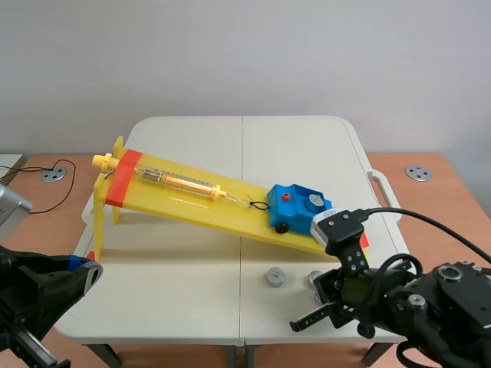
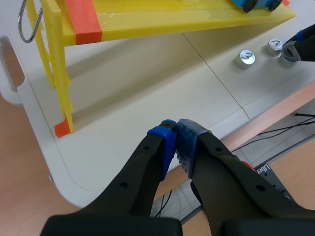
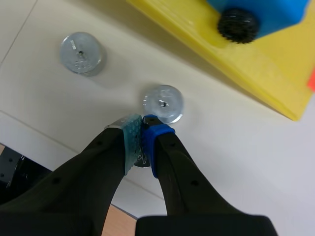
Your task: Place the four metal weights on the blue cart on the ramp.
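Weights (image 3: 163, 103): small discs, likely dense and slick, so pinch across the rim; right gripper (image 3: 141, 124) closed beside one on desk (image 3: 44, 113), left gripper (image 2: 175, 128) closed, well clear.

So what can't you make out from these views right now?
- Grey sliver behind the right gripper, right wrist view: could be the fourth weight, lying on the desk; the gripper covers it.
- Blue cart: top cut off by the edge in both wrist views.
- One table weight: scene view, partly hidden by the right arm.
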Controlling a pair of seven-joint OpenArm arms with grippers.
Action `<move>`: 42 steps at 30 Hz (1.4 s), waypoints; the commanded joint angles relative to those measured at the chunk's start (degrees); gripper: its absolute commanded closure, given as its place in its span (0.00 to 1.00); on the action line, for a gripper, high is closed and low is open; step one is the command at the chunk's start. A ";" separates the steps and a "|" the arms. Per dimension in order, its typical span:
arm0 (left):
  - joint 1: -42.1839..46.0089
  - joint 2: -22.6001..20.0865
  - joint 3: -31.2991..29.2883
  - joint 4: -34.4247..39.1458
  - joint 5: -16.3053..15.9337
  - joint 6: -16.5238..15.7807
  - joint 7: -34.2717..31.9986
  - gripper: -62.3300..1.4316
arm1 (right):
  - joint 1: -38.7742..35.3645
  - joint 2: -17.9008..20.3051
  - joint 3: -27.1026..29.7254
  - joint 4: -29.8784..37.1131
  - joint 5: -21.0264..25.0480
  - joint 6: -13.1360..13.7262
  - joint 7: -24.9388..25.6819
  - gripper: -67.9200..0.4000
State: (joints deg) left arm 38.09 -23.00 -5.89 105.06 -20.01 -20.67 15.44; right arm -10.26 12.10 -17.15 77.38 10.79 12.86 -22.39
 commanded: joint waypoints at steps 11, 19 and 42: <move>-0.17 0.44 -0.87 2.56 -4.24 -1.18 -5.07 0.91 | -2.86 2.82 12.98 21.42 12.52 4.04 0.52 0.98; -0.17 0.44 -0.87 2.56 -4.24 -1.18 -5.07 0.91 | -3.28 2.36 22.29 29.75 22.60 6.45 0.02 0.98; -0.17 0.44 -0.87 2.56 -4.24 -1.18 -5.05 0.91 | 15.85 -12.02 21.55 9.11 24.85 11.26 0.66 0.98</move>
State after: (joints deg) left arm 38.09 -23.00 -5.89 105.06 -20.01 -20.67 15.70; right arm -0.36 -0.84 5.10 82.48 31.51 20.80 -29.06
